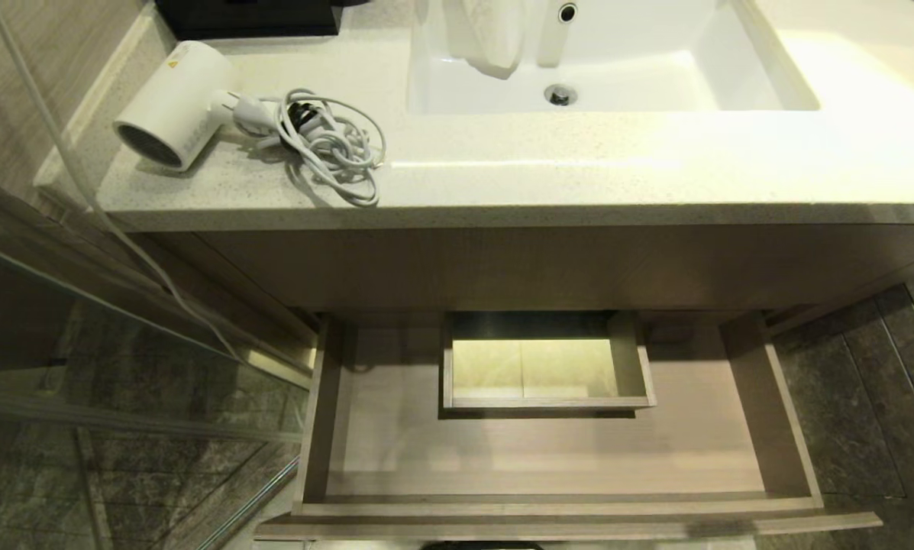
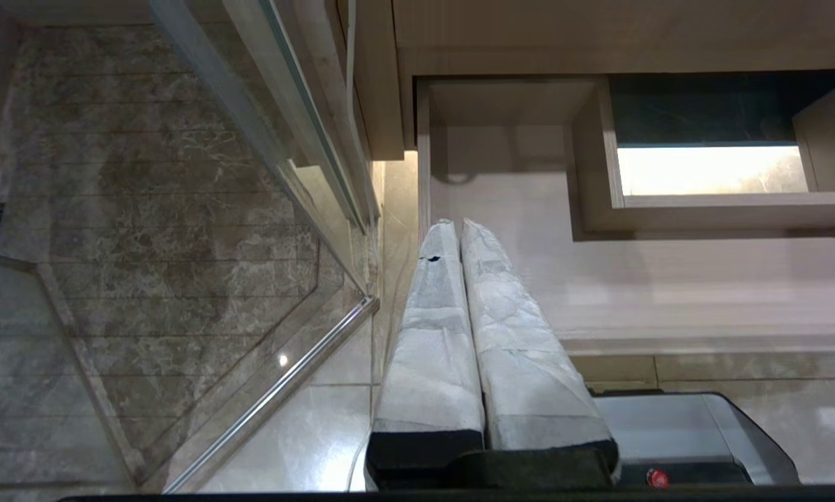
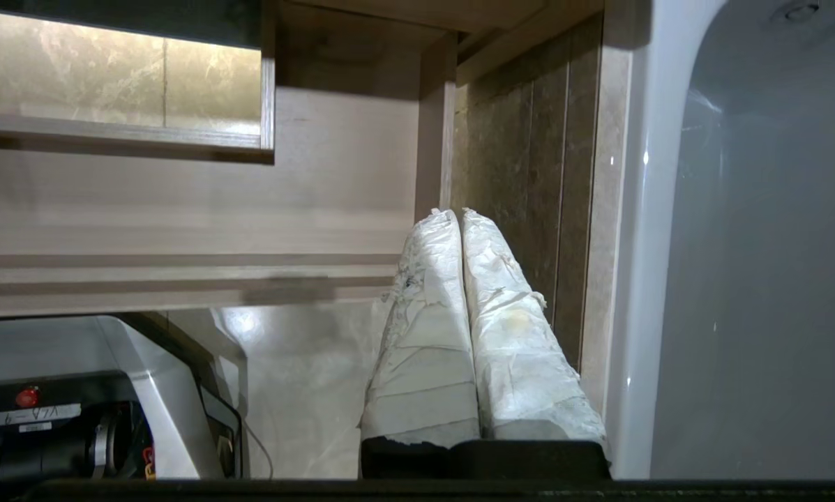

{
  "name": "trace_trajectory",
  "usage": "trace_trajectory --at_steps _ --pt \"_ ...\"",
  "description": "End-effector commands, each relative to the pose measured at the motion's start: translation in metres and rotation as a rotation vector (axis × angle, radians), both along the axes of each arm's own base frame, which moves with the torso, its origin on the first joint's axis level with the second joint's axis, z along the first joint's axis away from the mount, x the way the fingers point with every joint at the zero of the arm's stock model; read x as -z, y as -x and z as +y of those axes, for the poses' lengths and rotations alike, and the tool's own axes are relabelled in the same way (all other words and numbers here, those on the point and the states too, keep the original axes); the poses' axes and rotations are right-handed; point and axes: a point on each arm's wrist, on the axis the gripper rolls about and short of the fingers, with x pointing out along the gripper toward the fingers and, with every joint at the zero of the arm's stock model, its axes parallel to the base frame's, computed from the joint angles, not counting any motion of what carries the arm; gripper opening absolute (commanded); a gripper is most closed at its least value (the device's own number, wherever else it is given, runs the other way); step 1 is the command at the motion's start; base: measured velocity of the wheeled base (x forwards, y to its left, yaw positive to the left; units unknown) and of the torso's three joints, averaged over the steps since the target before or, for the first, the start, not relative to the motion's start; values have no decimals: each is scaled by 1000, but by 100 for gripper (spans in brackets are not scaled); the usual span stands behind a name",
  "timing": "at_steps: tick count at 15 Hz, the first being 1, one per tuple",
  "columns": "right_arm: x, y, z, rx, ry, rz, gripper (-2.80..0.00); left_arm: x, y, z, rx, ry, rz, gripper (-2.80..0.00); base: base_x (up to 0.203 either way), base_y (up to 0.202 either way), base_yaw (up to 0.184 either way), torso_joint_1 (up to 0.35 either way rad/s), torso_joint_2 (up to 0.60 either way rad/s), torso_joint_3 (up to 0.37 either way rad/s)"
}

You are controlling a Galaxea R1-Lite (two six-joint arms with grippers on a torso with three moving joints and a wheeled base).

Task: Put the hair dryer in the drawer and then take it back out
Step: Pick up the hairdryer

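Observation:
The white hair dryer (image 1: 176, 103) lies on its side at the left end of the speckled countertop (image 1: 548, 172), its grey cord (image 1: 333, 145) coiled beside it. Below, the light-wood drawer (image 1: 395, 451) stands pulled out, with nothing in it but its boxed cutout (image 1: 628, 359). Neither arm shows in the head view. My left gripper (image 2: 457, 224) is shut and holds nothing, hanging low over the drawer's (image 2: 668, 286) left front corner. My right gripper (image 3: 457, 213) is shut as well, holding nothing, at the drawer's (image 3: 180, 202) right front corner.
A white sink basin (image 1: 617, 69) with a drain fills the counter's middle and right. A black box (image 1: 247, 17) stands behind the dryer. A glass shower panel (image 1: 121, 367) rises at the left, dark floor tiles (image 1: 861, 397) lie at the right. A white tub wall (image 3: 738, 279) flanks my right gripper.

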Motion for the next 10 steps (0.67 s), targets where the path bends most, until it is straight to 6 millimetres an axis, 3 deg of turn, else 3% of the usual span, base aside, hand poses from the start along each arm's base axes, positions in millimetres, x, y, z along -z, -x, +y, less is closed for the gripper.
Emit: trace_trajectory --at_steps 1,6,10 --pt "0 0 0 0 1 1 -280 0 0 0 0 0 0 -280 0 0 0 265 -20 228" --pt "0 1 0 -1 7 -6 -280 0 0 0 0 0 0 -280 0 0 0 283 -46 226" --pt "-1 1 0 -1 9 -8 -280 0 0 0 0 0 0 -280 0 0 0 62 -11 49"
